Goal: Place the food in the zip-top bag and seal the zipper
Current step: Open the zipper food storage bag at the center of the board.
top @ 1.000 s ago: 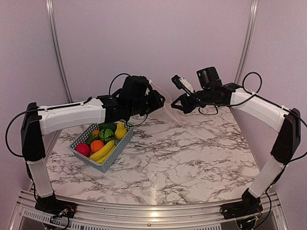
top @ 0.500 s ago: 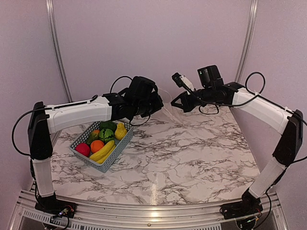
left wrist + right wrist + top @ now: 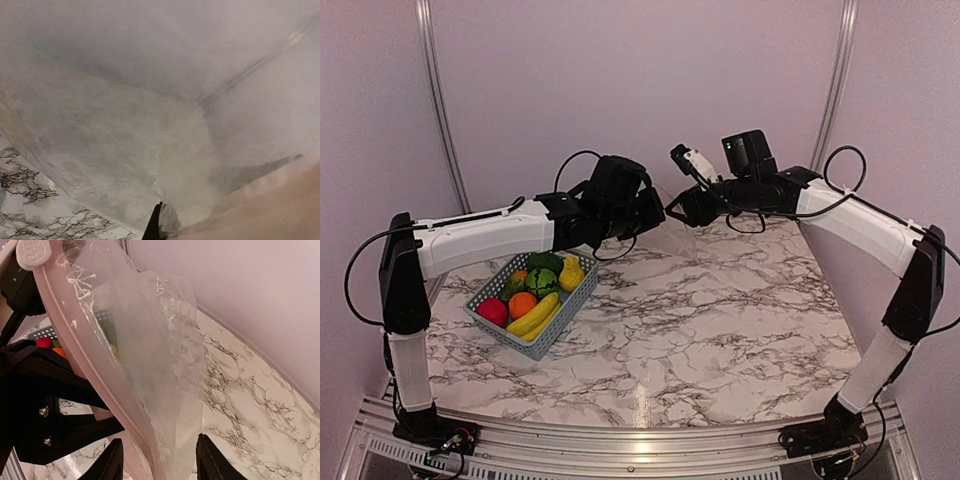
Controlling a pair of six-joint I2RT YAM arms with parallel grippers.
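The zip-top bag (image 3: pixel 165 365) hangs clear and crinkly in the air between my two grippers, above the back of the table. Its pinkish zipper (image 3: pixel 90 350) runs diagonally, with a white slider (image 3: pixel 32 252) at its upper end. My left gripper (image 3: pixel 655 210) is shut on the bag film (image 3: pixel 125 125), which fills its wrist view. My right gripper (image 3: pixel 160 462) is open, one finger on each side of the bag's edge. The food (image 3: pixel 525 300) lies in the blue-grey basket (image 3: pixel 560 325): red apple (image 3: pixel 492 311), orange (image 3: pixel 522 303), banana (image 3: pixel 533 316), melon (image 3: pixel 542 282), pear (image 3: pixel 571 273).
The basket stands at the left middle of the marble table (image 3: pixel 720 320). The two grippers nearly touch over the table's back edge. A pale wall with two metal rails (image 3: pixel 435 100) stands behind.
The left gripper has closed on the bag. The right gripper has let go of it, opened, and risen slightly.
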